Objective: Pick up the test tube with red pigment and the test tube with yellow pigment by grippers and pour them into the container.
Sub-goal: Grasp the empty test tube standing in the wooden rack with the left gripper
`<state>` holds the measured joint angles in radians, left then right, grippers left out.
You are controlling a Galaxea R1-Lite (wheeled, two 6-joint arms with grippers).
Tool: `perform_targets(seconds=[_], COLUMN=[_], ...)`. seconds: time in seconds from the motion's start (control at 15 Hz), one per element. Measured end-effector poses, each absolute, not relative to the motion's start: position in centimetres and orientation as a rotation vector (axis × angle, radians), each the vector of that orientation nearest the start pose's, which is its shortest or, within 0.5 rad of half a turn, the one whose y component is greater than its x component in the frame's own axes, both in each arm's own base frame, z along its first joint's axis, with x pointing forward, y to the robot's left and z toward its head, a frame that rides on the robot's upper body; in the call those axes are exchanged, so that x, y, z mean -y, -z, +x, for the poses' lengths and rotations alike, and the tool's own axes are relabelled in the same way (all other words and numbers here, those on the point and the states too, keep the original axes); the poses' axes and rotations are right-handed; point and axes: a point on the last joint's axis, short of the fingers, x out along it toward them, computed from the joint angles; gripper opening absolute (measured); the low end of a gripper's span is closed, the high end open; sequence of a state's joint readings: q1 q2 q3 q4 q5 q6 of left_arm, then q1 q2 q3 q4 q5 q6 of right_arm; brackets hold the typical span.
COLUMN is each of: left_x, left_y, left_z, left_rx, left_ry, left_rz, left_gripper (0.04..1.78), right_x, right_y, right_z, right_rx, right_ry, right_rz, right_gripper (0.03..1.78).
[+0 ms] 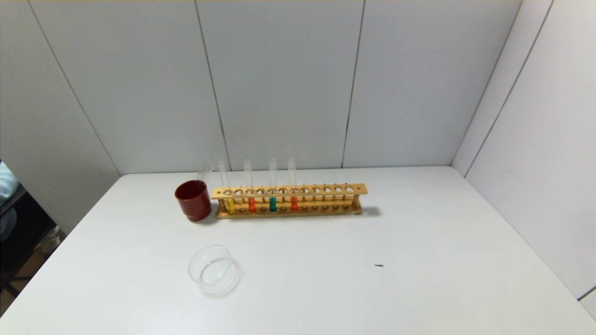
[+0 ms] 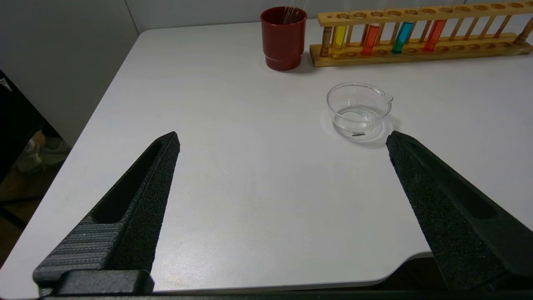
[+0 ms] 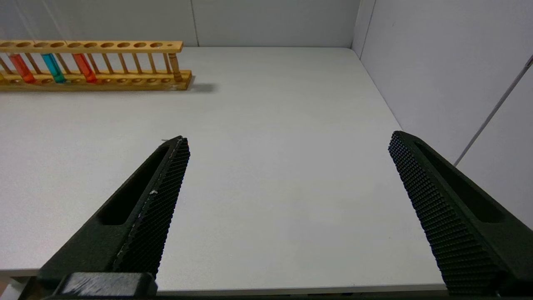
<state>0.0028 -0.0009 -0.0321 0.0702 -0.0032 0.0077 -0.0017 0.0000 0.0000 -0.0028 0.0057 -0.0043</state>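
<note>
Left end effector and right end effector both hang spread wide over the bench's near edge — empty. Container sits near-left; yellow tube and red tube stand racked toward the far edge.

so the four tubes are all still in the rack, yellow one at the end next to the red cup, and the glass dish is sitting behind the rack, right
Not quite. The glass dish sits in front of the rack, on the robot's side of it, not behind; the head view shows this. The rest holds: the yellow tube stands at the end beside the red cup, and all four tubes are in the rack.
</note>
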Motion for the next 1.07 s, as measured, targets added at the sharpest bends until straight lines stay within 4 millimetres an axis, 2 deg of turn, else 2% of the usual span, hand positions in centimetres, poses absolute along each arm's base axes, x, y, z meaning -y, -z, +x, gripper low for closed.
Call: perform_targets(seconds=[0.73,0.8,0.93,1.07], left_x=[0.1,0.1,0.3,0.6], left_y=[-8.0,-8.8,-12.1,-15.6], left_z=[-2.6,-2.9,-4.2,-4.9], left_rx=[-0.029,-0.004,0.057,0.046], left_ry=[0.022,0.054,0.144,0.245], left_rz=[0.050,0.051,0.030,-0.020], left_gripper=[1.75,1.75,1.75,1.75], right_x=[0.0,0.0,0.0,0.0], right_y=[-7.6,-7.6,-7.6,-7.6], right_z=[-2.3,-2.3,-2.3,-2.3], right_rx=[0.003,0.003,0.003,0.003], right_ry=[-0.004,-0.004,-0.004,-0.004], right_rz=[-0.004,-0.004,-0.004,-0.004], right_gripper=[1.75,1.75,1.75,1.75])
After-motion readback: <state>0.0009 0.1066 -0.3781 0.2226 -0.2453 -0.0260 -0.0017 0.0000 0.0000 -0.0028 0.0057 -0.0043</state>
